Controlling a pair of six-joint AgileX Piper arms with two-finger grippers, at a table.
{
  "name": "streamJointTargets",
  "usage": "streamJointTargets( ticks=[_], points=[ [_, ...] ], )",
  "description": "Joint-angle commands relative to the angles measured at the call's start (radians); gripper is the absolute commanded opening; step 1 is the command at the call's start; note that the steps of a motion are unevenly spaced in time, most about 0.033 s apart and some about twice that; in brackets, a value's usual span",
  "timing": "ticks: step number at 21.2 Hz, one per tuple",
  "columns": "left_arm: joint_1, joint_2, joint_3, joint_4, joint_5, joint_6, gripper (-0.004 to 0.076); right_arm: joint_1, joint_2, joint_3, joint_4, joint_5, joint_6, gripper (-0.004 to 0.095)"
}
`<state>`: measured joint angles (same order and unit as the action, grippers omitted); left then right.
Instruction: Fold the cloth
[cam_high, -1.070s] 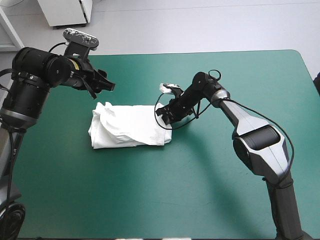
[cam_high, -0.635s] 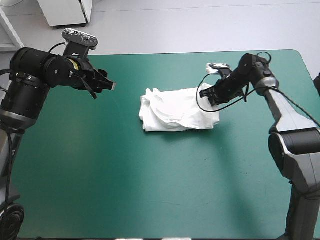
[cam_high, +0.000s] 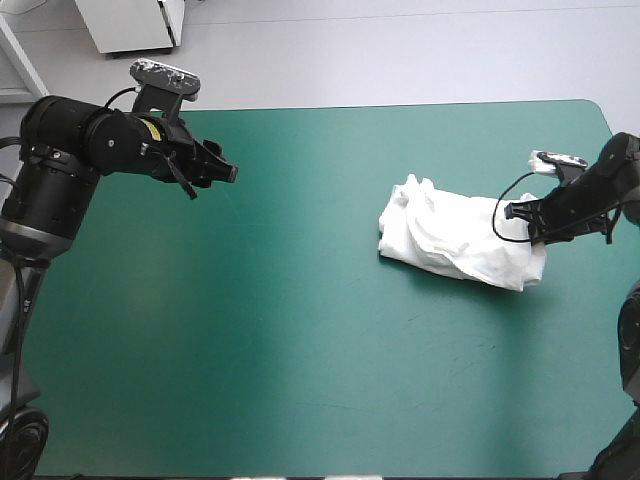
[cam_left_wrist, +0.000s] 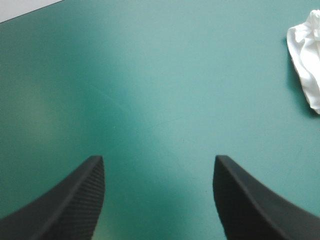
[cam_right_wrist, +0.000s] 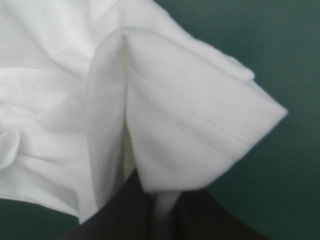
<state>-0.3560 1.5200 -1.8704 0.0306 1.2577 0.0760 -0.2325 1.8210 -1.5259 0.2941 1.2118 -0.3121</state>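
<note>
White cotton in a loose folded bundle, the T-shirt (cam_high: 455, 238) lies on the teal-green cover (cam_high: 300, 350) near the table's right edge. We see the right gripper (cam_high: 530, 225) all but closed on a hemmed edge at its right end. The left gripper (cam_high: 225, 172) stands wide open and empty, well apart over the table's left. We judge that a pull on this one edge could drag the layers apart or take the bundle off the table. Earlier it lay near the middle and has since slid right with the arm.
</note>
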Motion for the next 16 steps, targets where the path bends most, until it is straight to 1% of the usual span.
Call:
streamJointTargets(
  ticks=[1, 3, 5, 7, 11, 13, 14, 15, 16],
  points=[
    [0.001, -0.041, -0.032, -0.038, 0.024, 0.007, 0.0454, -0.075, -0.079, -0.009, -0.054, -0.003, -0.004, -0.0015],
    [0.001, -0.043, -0.032, -0.045, 0.023, 0.012, 0.0454, -0.131, -0.086, 0.000, -0.085, -0.006, -0.004, -0.0015],
    [0.001, -0.049, -0.032, -0.045, 0.019, 0.012, 0.0454, -0.192, -0.086, 0.010, -0.084, -0.015, -0.007, -0.0015],
    [0.001, -0.061, -0.032, -0.045, 0.017, 0.014, 0.0454, -0.224, -0.086, 0.028, -0.083, -0.028, -0.017, -0.0015],
    [0.001, -0.069, -0.032, -0.045, 0.014, 0.016, 0.0454, -0.224, -0.086, 0.066, -0.132, -0.061, -0.019, -0.0015],
    [0.001, -0.073, -0.032, -0.045, 0.014, 0.016, 0.0454, -0.224, -0.086, 0.076, -0.191, -0.086, 0.027, -0.0015],
    [0.001, -0.077, -0.032, -0.045, 0.014, 0.016, 0.0454, -0.228, -0.086, 0.076, -0.229, -0.094, 0.061, -0.0006],
    [0.001, -0.080, -0.032, -0.045, 0.014, 0.016, 0.0454, -0.233, -0.086, 0.076, -0.231, -0.094, 0.061, 0.0006],
    [0.001, -0.084, -0.032, -0.045, 0.014, 0.016, 0.0454, -0.254, -0.086, 0.076, -0.221, -0.094, 0.062, 0.0072]
  ],
)
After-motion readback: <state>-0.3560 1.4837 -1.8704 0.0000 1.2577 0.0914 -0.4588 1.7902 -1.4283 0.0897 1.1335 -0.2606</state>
